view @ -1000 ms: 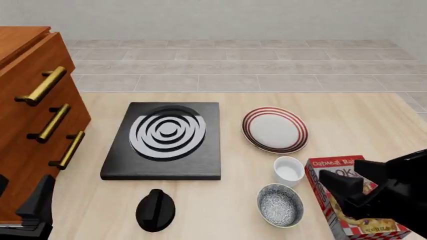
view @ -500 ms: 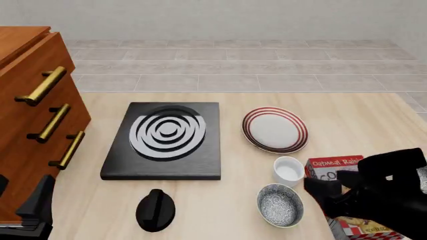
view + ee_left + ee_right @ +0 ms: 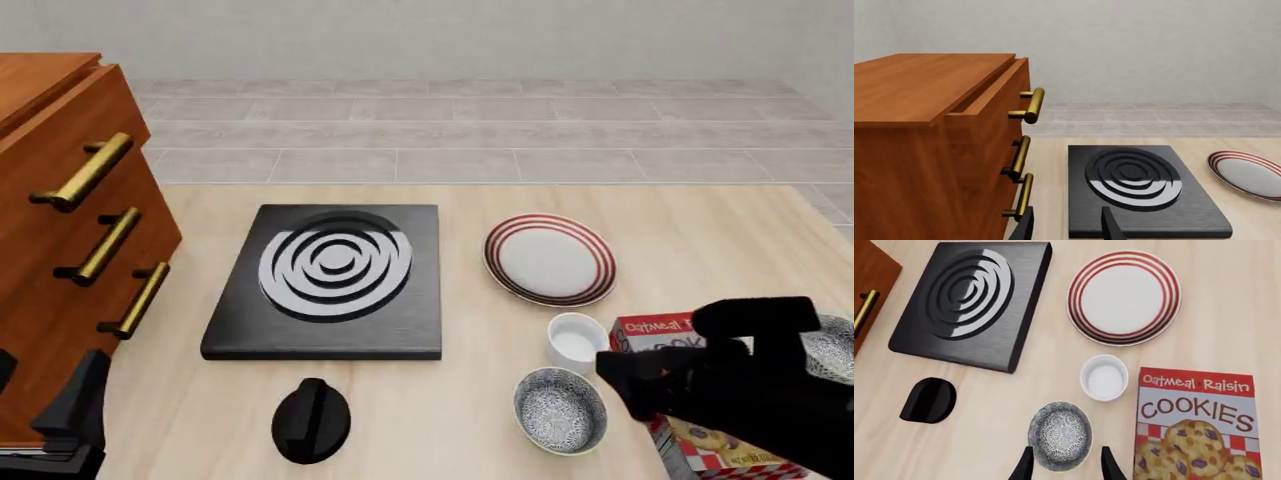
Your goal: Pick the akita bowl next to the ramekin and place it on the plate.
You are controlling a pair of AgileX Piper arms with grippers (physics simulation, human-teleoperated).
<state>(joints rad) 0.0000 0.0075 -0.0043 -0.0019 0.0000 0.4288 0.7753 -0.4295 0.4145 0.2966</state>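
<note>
The akita bowl (image 3: 561, 410) (image 3: 1059, 435), speckled inside, sits on the table just in front of the white ramekin (image 3: 577, 340) (image 3: 1104, 377). Behind them lies the red-striped plate (image 3: 550, 258) (image 3: 1124, 297) (image 3: 1247, 172), with nothing on it. My right gripper (image 3: 625, 380) (image 3: 1064, 467) hovers just right of the bowl, open and holding nothing; in the right wrist view its fingers (image 3: 1024, 465) straddle the bowl's edge. My left gripper (image 3: 60, 425) (image 3: 1067, 227) rests open at the near left beside the cabinet. A twin bowl (image 3: 834, 350) peeks out at the right edge.
A cookie box (image 3: 661, 335) (image 3: 1194, 430) lies right of the ramekin and bowl, partly under my right arm. A black slab with white rings (image 3: 327, 280) (image 3: 971, 300) fills the middle. A black knob (image 3: 311, 420) lies in front of it. A wooden drawer cabinet (image 3: 67, 230) stands left.
My right arm has moved left over the cookie box toward the akita bowl, uncovering the twin bowl at the right edge. The left arm has not moved.
</note>
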